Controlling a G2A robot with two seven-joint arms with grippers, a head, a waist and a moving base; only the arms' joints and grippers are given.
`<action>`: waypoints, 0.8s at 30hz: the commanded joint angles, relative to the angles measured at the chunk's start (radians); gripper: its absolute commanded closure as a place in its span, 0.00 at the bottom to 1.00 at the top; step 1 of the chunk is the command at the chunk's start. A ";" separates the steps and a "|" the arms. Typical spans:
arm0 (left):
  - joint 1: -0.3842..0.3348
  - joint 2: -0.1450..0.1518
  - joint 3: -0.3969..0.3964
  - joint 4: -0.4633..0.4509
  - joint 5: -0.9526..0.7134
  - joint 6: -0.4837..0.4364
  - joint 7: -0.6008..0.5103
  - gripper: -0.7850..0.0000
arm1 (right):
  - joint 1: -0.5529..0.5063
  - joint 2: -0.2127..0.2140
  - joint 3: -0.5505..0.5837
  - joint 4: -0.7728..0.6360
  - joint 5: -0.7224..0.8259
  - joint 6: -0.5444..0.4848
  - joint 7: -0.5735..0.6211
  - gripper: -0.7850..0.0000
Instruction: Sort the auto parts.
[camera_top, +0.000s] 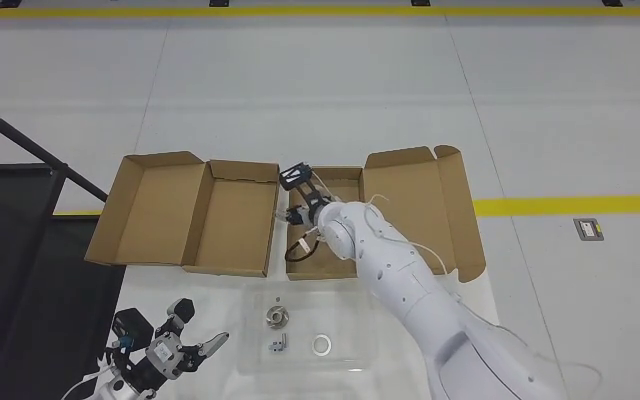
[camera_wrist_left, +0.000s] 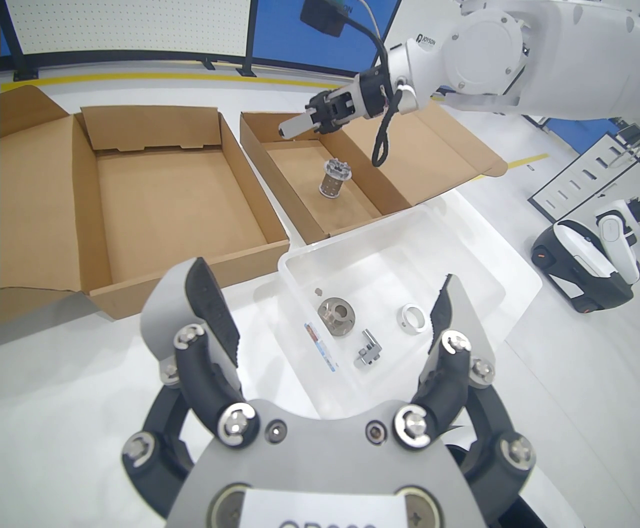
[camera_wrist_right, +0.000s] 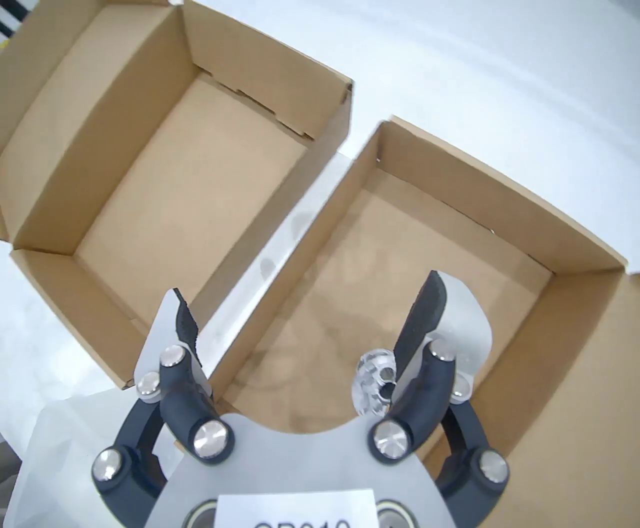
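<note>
A clear plastic tray (camera_wrist_left: 450, 240) holds a round flange (camera_wrist_left: 336, 315), a metal ring (camera_wrist_left: 414, 317) and a small bracket (camera_wrist_left: 367, 352). My left gripper (camera_wrist_left: 324, 277) is open with nothing in it, to the left of the tray (camera_top: 360, 320), at the table's near left (camera_top: 205, 322). My right gripper (camera_wrist_right: 305, 290) is open above the right cardboard box (camera_wrist_right: 500, 185). A silvery toothed cylinder (camera_wrist_right: 372, 380) stands on that box's floor (camera_wrist_left: 334, 182), below the right gripper (camera_wrist_left: 295, 127) and free of its fingers. The left cardboard box (camera_wrist_left: 175, 200) holds nothing.
Both boxes (camera_top: 235, 215) (camera_top: 345, 180) sit side by side beyond the tray, their lids folded outward. A black cable loop (camera_wrist_left: 381, 145) hangs from the right wrist over the right box. A tiny loose bit (camera_wrist_left: 317, 290) lies in the tray beside the flange.
</note>
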 joint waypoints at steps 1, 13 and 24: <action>0.000 0.000 0.000 0.000 0.000 0.000 0.000 0.00 | -0.033 0.025 0.007 -0.079 -0.038 -0.020 -0.015 0.00; -0.007 -0.002 -0.007 -0.002 -0.032 0.035 0.014 0.00 | -0.530 0.252 0.253 -1.050 -0.414 0.019 0.341 0.00; -0.018 -0.003 -0.033 0.004 -0.129 0.084 0.004 0.00 | -0.686 0.310 0.308 -1.292 -0.474 -0.326 0.571 0.00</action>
